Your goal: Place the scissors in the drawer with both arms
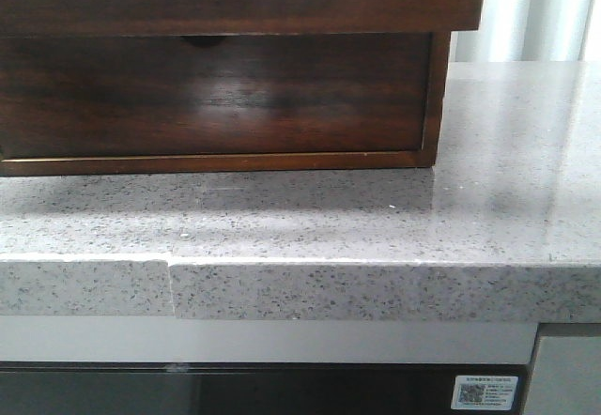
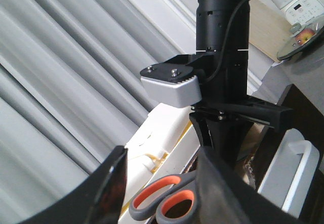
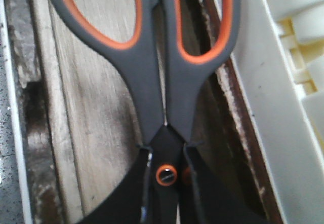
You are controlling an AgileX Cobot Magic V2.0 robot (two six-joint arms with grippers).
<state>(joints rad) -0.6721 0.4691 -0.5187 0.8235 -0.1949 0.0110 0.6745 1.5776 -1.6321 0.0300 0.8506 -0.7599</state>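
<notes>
The scissors (image 3: 162, 82), grey handles with orange-lined loops, hang closed in my right gripper (image 3: 166, 155). It is shut on them at the orange pivot screw, loops pointing away from it. Below them is the pale wooden floor of the open upper drawer (image 3: 91, 107). In the front view the drawer (image 1: 235, 2) juts out at the top of the dark chest; neither gripper shows there. In the left wrist view my left gripper (image 2: 163, 158) is open and holds nothing. The scissors' loops (image 2: 162, 201) show between its fingers, under the black right arm (image 2: 223, 41).
The chest stands on a speckled grey stone counter (image 1: 488, 152); its lower drawer (image 1: 207, 96) has a finger notch. A white plastic piece (image 3: 273, 107) lies along the drawer's dark side wall. A white bar handle (image 2: 288, 168) and grey ribbed curtain (image 2: 61, 82) are near.
</notes>
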